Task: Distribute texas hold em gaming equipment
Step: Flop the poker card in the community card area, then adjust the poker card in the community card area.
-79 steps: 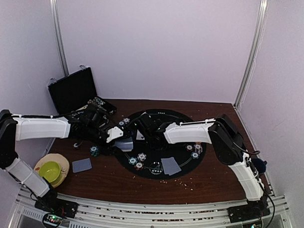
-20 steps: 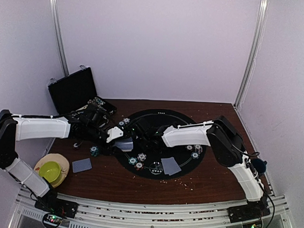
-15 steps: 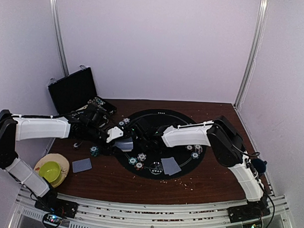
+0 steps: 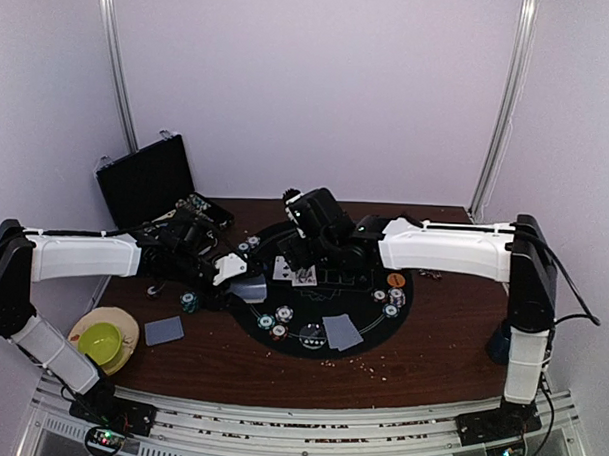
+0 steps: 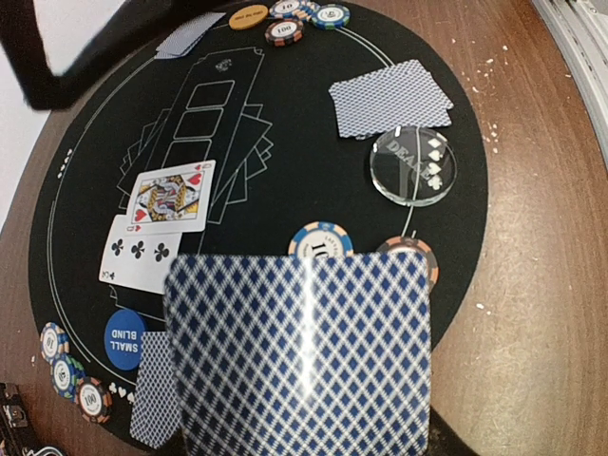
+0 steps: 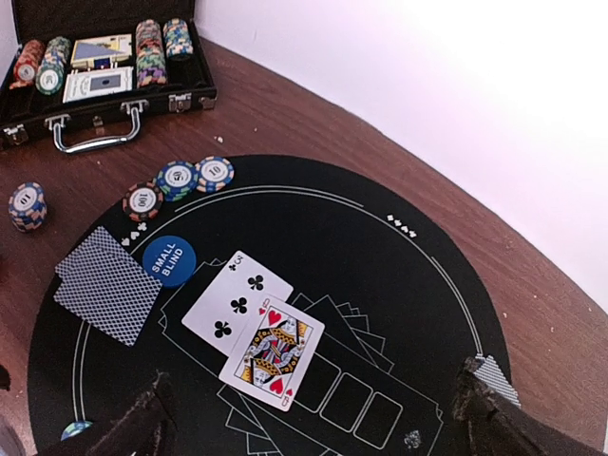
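Two jaws of our right gripper (image 6: 313, 372) stand wide apart and hold nothing, hovering above the black mat (image 6: 380, 247). Just below it we see a face-up three of clubs (image 6: 237, 302) and a queen of hearts (image 6: 273, 350), the queen overlapping the three's corner. Beside them we read "SMALL BLIND" on a blue disc (image 6: 169, 260), and "100" on a striped chip (image 6: 143, 200) at the mat's rim. Our left gripper (image 4: 238, 279) is clamped on a blue-backed card (image 5: 299, 356), held up over the mat's left edge. Beyond that card we read "DEALER" on a clear disc (image 5: 413, 166). The orange disc (image 5: 250, 16) carries writing too small for us to read. Off the mat, the black case (image 6: 104, 100) lies open with rows of chips inside.
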### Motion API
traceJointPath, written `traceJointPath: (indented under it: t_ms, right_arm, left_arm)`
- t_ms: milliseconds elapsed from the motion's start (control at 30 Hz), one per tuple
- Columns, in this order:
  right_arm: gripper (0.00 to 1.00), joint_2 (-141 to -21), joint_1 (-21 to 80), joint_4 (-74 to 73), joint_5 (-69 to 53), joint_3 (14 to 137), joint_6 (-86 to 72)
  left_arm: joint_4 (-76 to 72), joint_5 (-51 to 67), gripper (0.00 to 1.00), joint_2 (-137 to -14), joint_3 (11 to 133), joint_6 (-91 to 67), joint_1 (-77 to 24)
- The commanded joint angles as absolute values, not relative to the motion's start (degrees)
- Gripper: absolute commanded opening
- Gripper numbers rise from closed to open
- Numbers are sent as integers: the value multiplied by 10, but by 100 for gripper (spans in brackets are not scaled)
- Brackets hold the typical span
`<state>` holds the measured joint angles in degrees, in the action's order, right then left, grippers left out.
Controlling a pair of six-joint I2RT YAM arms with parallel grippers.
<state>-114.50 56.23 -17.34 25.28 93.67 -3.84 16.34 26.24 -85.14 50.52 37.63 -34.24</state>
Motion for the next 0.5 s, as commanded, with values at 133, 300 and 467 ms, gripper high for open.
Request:
traceJointPath:
  t_ms: [133,300,467]
  right_arm:
    - [100,-1059,564,-117,183,812,-98]
    - [100,-1117,563,-154,250,850,-81]
    - [100,-1215,561,-192,283,916,-74]
  left_arm:
    - [138,276,52,-843,502,377,-346]
    - [139,276,52,-844,502,377,-345]
    - [139,276,52,-845,503,377,-346]
